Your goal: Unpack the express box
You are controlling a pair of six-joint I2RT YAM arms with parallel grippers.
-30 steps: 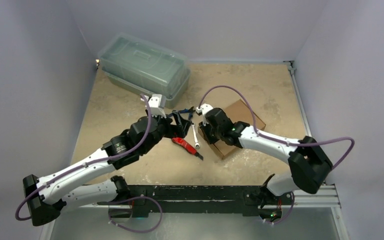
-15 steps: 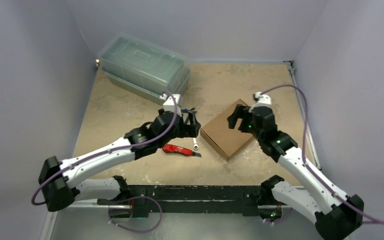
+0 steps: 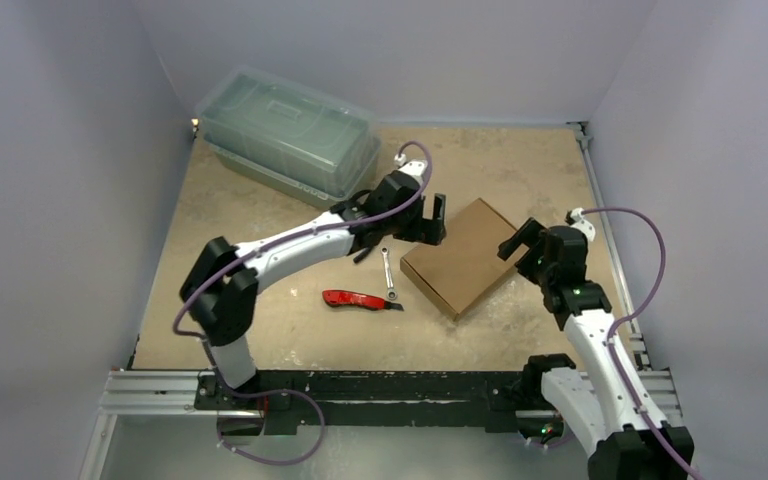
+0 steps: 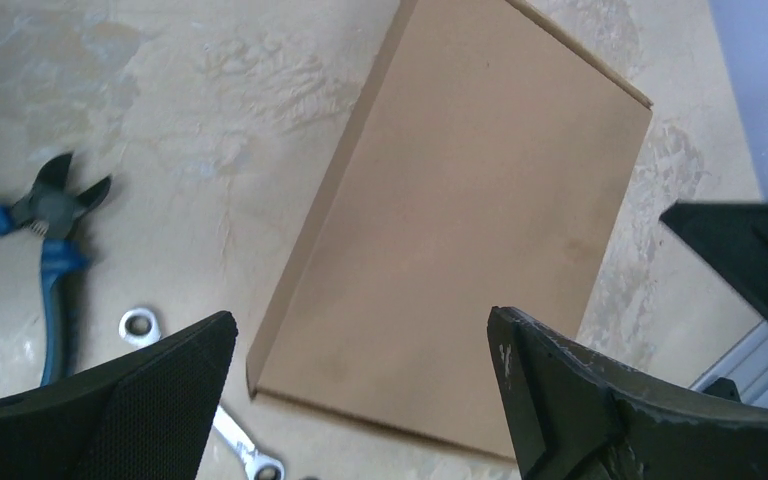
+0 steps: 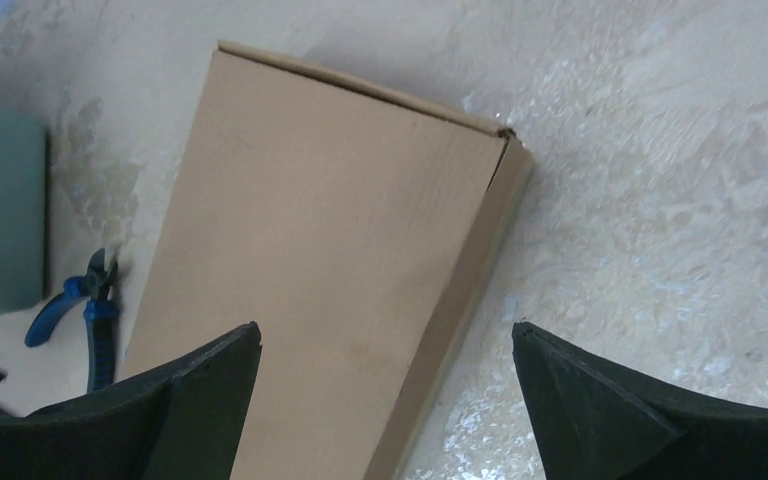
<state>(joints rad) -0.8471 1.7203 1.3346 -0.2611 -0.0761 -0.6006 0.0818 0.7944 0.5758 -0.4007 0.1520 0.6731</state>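
Seen from above, the small flat brown cardboard express box (image 3: 465,258) lies shut on the mottled beige tabletop (image 3: 240,220), at about 3 o'clock from the table's middle, its long side pointing between 1 and 2 o'clock. The left gripper (image 3: 434,220) hangs near the box's 10 o'clock edge and the right gripper (image 3: 516,240) near its 2 o'clock edge. A large translucent grey-green plastic lidded container (image 3: 290,135) sits at the table's 11 o'clock corner. A silver wrench (image 3: 389,275) lies just beside the box at its 9 o'clock, and a red-handled utility knife (image 3: 360,300) at its 8 o'clock. In the left wrist view, the two black fingers (image 4: 150,400) stand wide apart with nothing held, the box's plain lid below them. Blue-handled pliers (image 4: 55,260) lie at 9 o'clock, apart from the box. In the right wrist view, this gripper's black fingers (image 5: 610,400) are likewise spread wide and grip nothing. The box fills the space below them, its end flap tucked in at 1 o'clock.
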